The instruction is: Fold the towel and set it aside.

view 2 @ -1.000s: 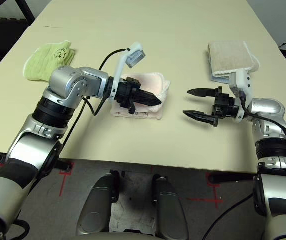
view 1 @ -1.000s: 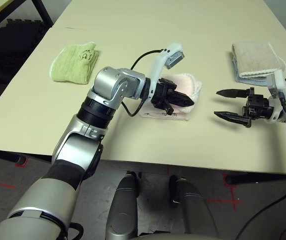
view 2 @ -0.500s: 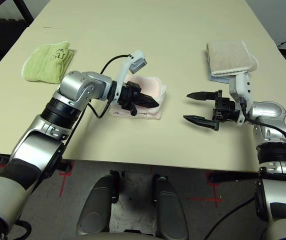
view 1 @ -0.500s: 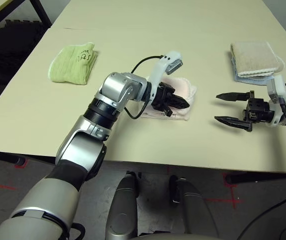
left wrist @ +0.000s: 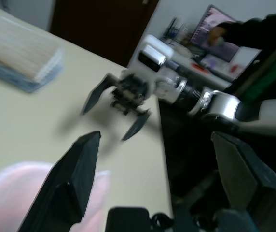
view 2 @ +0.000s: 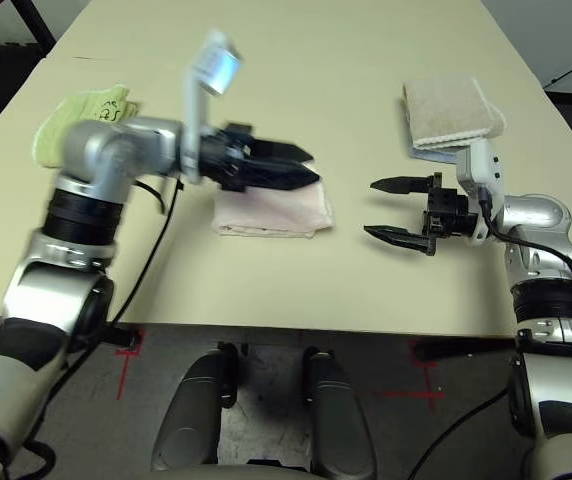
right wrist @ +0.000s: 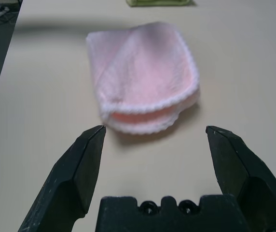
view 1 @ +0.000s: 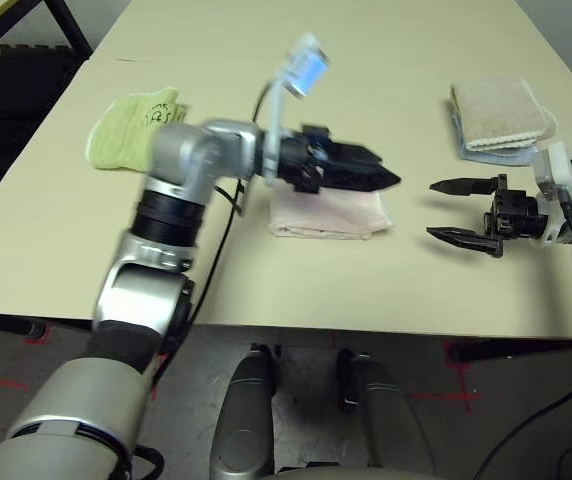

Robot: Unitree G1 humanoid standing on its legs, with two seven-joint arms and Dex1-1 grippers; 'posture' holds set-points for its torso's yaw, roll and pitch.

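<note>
**Folded towel lies free, both tools apart**

The pink towel [view 1: 328,212] lies folded on the bench [view 1: 386,40], near the middle of its front edge. The left tool [view 1: 371,172] rises well above the towel's far side, fingers spread and empty. The right tool [view 1: 448,209] waits nearby toward the right edge, fingers wide and empty, aimed at the towel's open hemmed side.

The risk now, I'd say, is pinching only the top layer when it gets moved aside; the fold would spill open. A low sweep could drag it toward the beige towel [view 1: 496,108] or the green towel [view 1: 126,128].
</note>
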